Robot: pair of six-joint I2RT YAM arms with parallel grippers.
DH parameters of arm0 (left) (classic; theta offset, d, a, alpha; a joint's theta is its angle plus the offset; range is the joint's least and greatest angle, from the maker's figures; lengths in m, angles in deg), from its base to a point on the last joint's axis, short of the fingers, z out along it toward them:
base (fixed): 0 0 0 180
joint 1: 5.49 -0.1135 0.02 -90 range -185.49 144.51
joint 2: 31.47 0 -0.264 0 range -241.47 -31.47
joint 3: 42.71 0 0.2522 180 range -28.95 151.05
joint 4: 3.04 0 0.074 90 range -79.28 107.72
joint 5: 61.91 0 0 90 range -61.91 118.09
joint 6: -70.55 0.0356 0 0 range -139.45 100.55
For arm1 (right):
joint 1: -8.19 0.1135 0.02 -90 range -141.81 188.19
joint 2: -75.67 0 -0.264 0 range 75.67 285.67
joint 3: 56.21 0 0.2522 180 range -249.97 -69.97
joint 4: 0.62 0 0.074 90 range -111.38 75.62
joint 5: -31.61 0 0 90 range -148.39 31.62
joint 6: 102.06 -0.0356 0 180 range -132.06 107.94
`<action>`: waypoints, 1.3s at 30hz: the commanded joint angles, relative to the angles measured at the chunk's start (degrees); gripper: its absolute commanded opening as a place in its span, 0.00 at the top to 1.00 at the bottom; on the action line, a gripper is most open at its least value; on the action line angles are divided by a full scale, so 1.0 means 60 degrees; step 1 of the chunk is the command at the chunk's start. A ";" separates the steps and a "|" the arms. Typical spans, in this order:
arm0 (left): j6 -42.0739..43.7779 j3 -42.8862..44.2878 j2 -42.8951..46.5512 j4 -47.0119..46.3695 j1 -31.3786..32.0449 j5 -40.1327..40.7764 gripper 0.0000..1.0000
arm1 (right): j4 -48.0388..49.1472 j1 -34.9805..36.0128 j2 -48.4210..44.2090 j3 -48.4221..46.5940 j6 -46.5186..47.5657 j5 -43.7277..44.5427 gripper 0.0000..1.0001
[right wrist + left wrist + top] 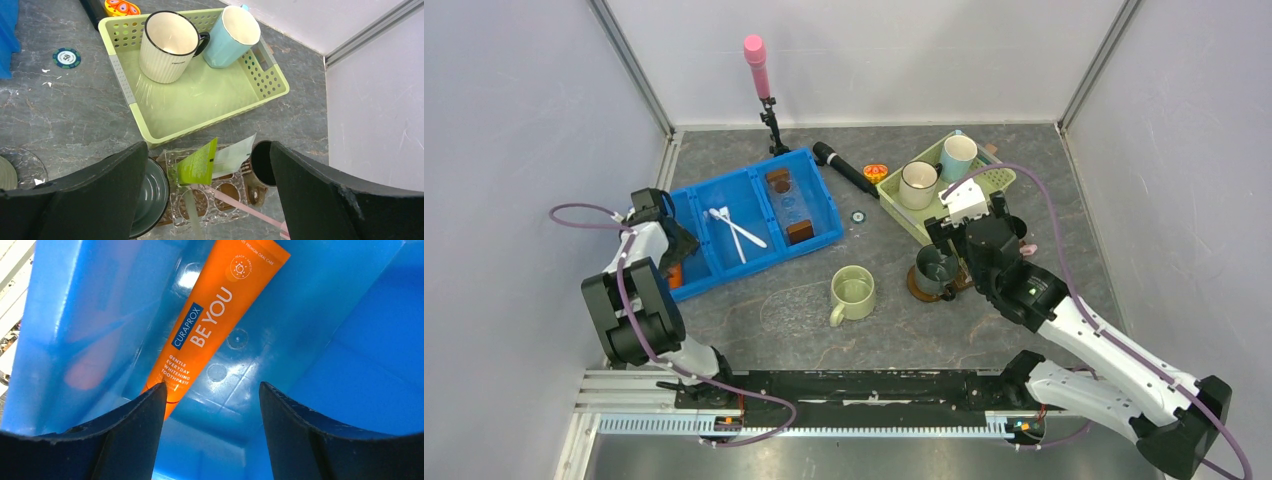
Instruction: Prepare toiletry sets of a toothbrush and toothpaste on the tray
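Orange tube (210, 335) lettering legible only in left-wrist view.

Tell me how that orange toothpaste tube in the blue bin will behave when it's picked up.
The orange tube looks glossy, so it may slip in the left tool. It seems a soft plastic tube, likely to squash somewhat and weigh little. Being flat, it should slide on the blue bin rather than roll.
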 commanded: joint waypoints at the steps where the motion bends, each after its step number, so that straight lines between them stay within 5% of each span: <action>1: -0.0607 0.0079 -0.0430 -0.0177 -0.0055 -0.0665 0.27 | 0.0515 0.0076 -0.0207 0.0121 0.0226 0.0399 0.02; 12: -0.1294 0.0214 0.0052 0.0153 -0.0047 -0.2400 0.42 | 0.0643 0.0226 -0.0141 0.0240 0.0323 0.0477 0.02; 16: -0.1235 0.0312 0.0569 0.0394 -0.0055 -0.1778 0.44 | 0.0696 0.0259 -0.0128 0.0281 0.0330 0.0486 0.02; 27: 0.1798 0.0482 0.0353 -0.0054 -0.0039 -0.0089 0.24 | 0.0792 0.0361 -0.0173 0.0415 0.0315 0.0397 0.02; 39: 0.2111 0.0005 -0.0723 -0.1143 -0.0055 -0.0141 0.17 | 0.0791 0.0377 -0.0213 0.0481 0.0374 0.0414 0.02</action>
